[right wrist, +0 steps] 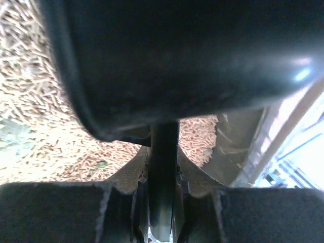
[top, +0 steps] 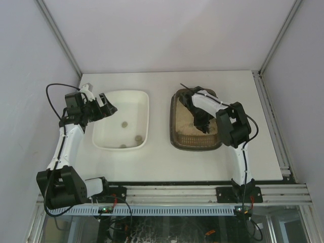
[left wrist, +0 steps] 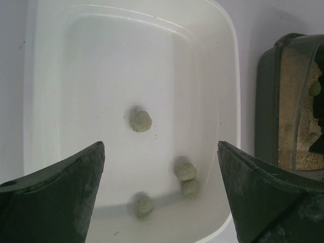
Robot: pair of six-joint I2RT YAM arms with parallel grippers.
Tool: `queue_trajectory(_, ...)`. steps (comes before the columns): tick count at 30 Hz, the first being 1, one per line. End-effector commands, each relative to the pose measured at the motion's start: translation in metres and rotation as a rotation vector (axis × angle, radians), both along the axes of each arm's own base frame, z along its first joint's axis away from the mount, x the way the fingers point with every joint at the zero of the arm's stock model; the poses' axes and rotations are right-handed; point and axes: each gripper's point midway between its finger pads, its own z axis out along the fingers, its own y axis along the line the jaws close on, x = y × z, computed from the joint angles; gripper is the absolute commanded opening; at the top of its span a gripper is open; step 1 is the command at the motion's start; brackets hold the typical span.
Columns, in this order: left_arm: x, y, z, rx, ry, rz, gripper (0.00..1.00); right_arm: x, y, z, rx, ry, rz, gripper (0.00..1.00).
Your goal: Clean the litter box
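My right gripper (right wrist: 163, 202) holds the scoop (right wrist: 202, 61) tight. I should slide it low under a lump (left wrist: 315, 88) in the litter box (top: 173, 116), then lift flat. My left gripper (left wrist: 161, 147) is wide open, empty.

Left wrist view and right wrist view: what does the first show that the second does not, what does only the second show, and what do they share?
Only the left wrist view shows the white rectangular plastic tray with four grey-green round clumps in it, framed by the open left gripper. Only the right wrist view shows the black plastic scoop, its handle clamped in the shut right gripper. Both show the dark brown plastic litter box with pale beige granular filling.
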Motion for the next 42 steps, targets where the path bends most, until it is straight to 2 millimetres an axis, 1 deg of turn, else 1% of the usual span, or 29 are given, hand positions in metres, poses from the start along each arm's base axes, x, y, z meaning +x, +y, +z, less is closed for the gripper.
queue_trajectory(1,-0.001,-0.007,0.005,-0.017,-0.033,-0.023,0.96,0.013,0.027,0.003,0.286,-0.034,-0.020,0.00)
queue_trajectory(4,-0.001,-0.007,0.004,-0.017,-0.029,-0.022,0.96,0.017,0.036,0.008,0.416,-0.071,-0.024,0.00)
queue_trajectory(10,-0.001,-0.007,0.000,-0.022,-0.017,-0.025,0.96,0.010,0.049,0.017,0.616,-0.090,-0.009,0.00)
queue_trajectory(15,-0.001,-0.008,-0.004,-0.026,0.001,-0.028,0.95,0.003,0.059,0.030,0.732,-0.129,0.045,0.00)
queue_trajectory(20,-0.002,-0.007,-0.005,-0.018,0.003,-0.027,0.95,-0.001,0.066,0.041,0.801,-0.156,0.099,0.00)
queue_trajectory(24,-0.003,-0.006,-0.005,-0.014,0.000,-0.025,0.95,0.000,0.066,0.040,0.803,-0.155,0.100,0.00)
queue_trajectory(27,-0.003,-0.006,-0.004,-0.013,-0.001,-0.026,0.95,0.000,0.062,0.030,0.790,-0.129,0.076,0.00)
queue_trajectory(30,-0.003,-0.006,-0.004,-0.012,-0.001,-0.027,0.95,-0.001,0.063,0.023,0.788,-0.106,0.063,0.00)
queue_trajectory(32,-0.003,-0.006,-0.005,-0.012,0.001,-0.026,0.95,-0.004,0.058,0.017,0.742,-0.087,0.036,0.00)
queue_trajectory(34,-0.003,-0.005,-0.004,-0.009,-0.001,-0.024,0.95,-0.007,0.046,0.016,0.658,-0.076,0.016,0.00)
queue_trajectory(36,-0.003,-0.005,-0.005,-0.006,0.000,-0.024,0.95,-0.009,0.036,0.020,0.564,-0.077,0.014,0.00)
queue_trajectory(38,-0.003,-0.005,-0.006,-0.006,0.001,-0.023,0.95,-0.010,0.029,0.028,0.508,-0.098,0.013,0.00)
queue_trajectory(42,-0.004,-0.005,-0.007,-0.008,0.005,-0.022,0.95,-0.018,0.024,0.040,0.494,-0.077,0.002,0.00)
